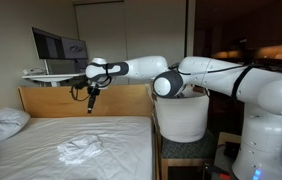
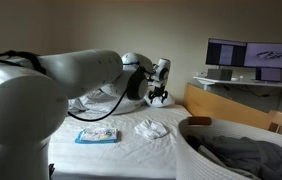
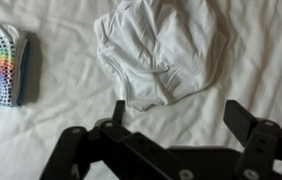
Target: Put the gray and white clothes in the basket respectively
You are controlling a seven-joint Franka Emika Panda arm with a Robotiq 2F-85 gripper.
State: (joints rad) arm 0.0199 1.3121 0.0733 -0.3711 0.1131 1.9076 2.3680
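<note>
Well above the white garment [image 3: 166, 50], pincer [image 3: 177, 108] spread wide, bare sheet [image 3: 21, 140] around.

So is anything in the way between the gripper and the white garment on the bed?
Nothing visible. In the wrist view the open gripper hangs above the white garment with only air between them. The colorful packet lies off to one side, apart from it.

Gripper [image 3: 174, 108], jaws spread, hangs over a rumpled white garment [image 3: 166, 50] on the bedsheet [image 3: 66, 110].
</note>
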